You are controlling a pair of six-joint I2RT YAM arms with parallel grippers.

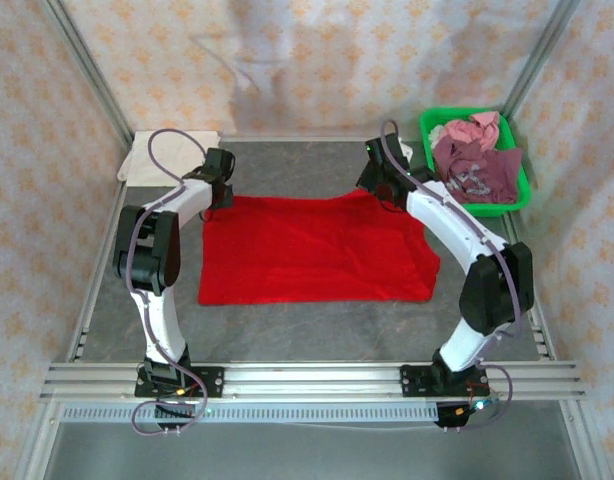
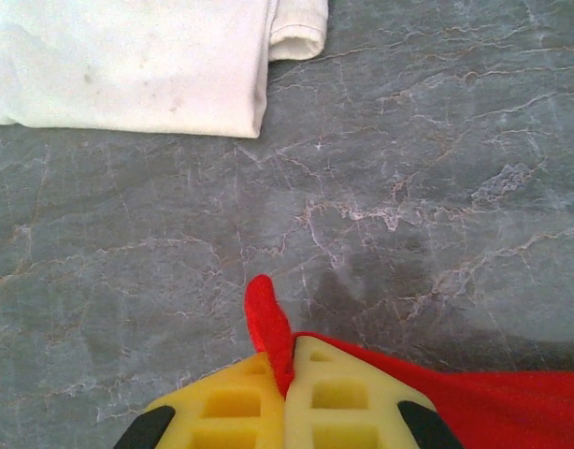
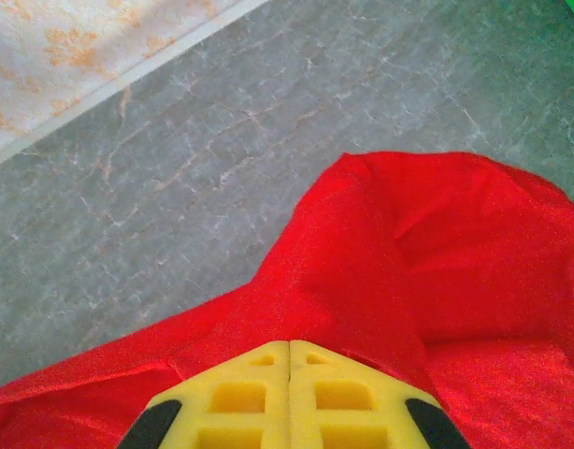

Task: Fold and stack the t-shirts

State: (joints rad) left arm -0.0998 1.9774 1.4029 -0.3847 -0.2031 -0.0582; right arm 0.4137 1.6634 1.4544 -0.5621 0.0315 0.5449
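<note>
A bright red t-shirt (image 1: 317, 250) lies spread flat in the middle of the grey table (image 1: 307, 325). My left gripper (image 1: 225, 192) is at the shirt's far left corner, shut on it. In the left wrist view a tab of red cloth (image 2: 266, 318) sticks up between the yellow fingers (image 2: 231, 402) of the left gripper (image 2: 289, 351). My right gripper (image 1: 379, 185) is at the far right corner. In the right wrist view the right gripper (image 3: 289, 348) is shut, with the red t-shirt (image 3: 390, 262) beneath its empty jaws. A folded cream-white t-shirt (image 1: 152, 160) (image 2: 128, 61) lies at the far left.
A green plastic basket (image 1: 522, 190) stands at the far right corner. It holds a maroon t-shirt (image 1: 477, 172) with pale print and a pink one (image 1: 472, 130). Metal frame rails (image 1: 307, 378) run along the near edge, and patterned walls surround the table.
</note>
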